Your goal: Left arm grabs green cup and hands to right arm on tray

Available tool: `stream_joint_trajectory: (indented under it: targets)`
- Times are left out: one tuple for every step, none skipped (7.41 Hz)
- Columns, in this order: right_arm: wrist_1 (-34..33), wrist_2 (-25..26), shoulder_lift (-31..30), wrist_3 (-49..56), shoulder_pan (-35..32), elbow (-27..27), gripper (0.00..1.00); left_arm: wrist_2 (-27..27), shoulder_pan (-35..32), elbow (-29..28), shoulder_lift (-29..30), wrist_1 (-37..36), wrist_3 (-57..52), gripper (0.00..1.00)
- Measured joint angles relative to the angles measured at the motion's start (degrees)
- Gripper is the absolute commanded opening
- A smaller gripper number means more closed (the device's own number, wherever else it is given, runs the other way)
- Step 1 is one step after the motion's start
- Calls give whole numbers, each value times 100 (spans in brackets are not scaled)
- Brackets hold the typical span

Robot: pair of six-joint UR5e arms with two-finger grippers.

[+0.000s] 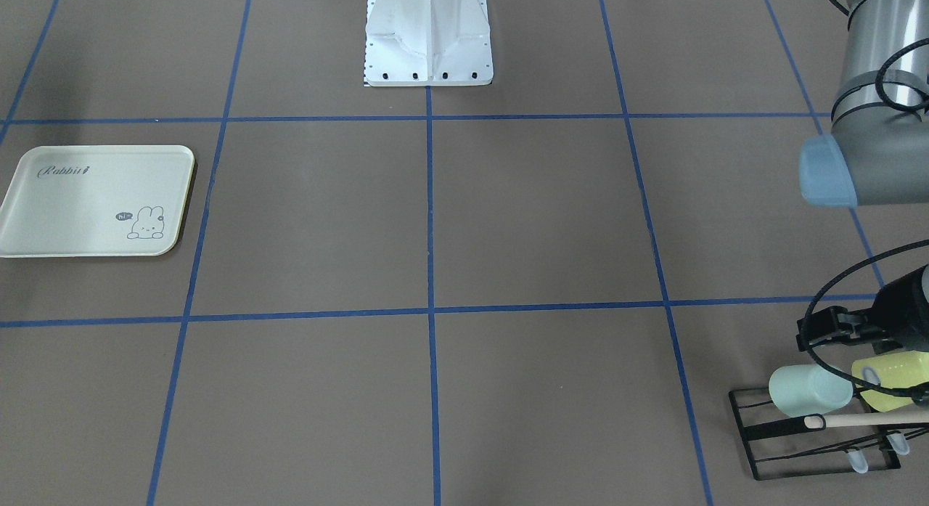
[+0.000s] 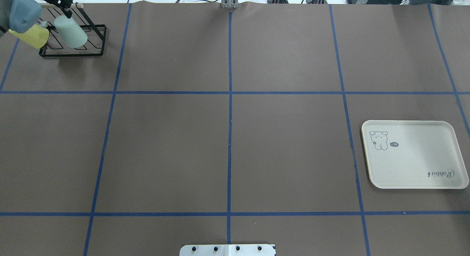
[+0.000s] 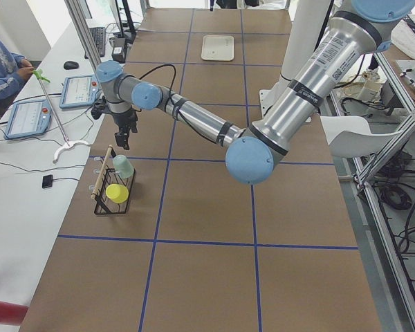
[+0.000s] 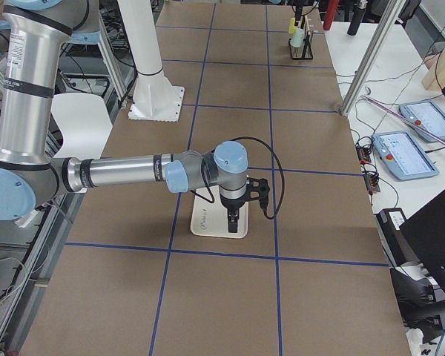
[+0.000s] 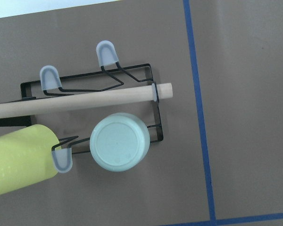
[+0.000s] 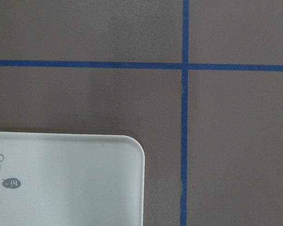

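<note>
The pale mint green cup (image 1: 807,391) lies tilted on a black wire rack (image 1: 755,448) at the far left corner (image 2: 71,32). In the left wrist view its base (image 5: 119,141) faces the camera. My left gripper (image 1: 811,330) hangs just above the cup (image 3: 122,166), looks open and holds nothing. The cream tray (image 2: 415,164) with the bunny drawing lies flat on the right side (image 1: 87,194). My right gripper (image 4: 233,221) hovers over the tray's edge (image 4: 205,225); I cannot tell whether it is open or shut. The right wrist view shows a tray corner (image 6: 61,179).
A yellow-green cup (image 1: 889,379) lies on the same rack beside the green one (image 5: 19,160). A wooden dowel (image 5: 85,101) runs along the rack's top. Blue tape lines grid the brown table. An operator sits at a side desk (image 3: 3,59).
</note>
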State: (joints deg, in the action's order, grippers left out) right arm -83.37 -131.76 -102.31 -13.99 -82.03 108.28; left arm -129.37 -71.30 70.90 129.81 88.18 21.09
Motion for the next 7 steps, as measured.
stream_joint_trajectory:
  targets:
    - [2, -4, 0, -4, 1, 0, 100, 36, 47, -220, 10, 259, 82, 100]
    - [4, -8, 0, -5, 3, 0, 100, 79, 81, -383, 19, 441, 143, 100]
    - [4, -12, 0, -6, 3, 0, 100, 123, 108, -494, 28, 550, 183, 100]
    - [5, -15, 0, -7, 3, 0, 100, 146, 127, -573, 32, 618, 206, 100]
    - [5, -18, -1, -7, 3, 0, 100, 153, 149, -649, 37, 665, 222, 100]
    - [3, -22, -5, -5, 3, 0, 100, 159, 184, -740, 44, 742, 257, 100]
    - [1, -24, -7, -1, 2, 0, 100, 183, 220, -864, 48, 888, 305, 100]
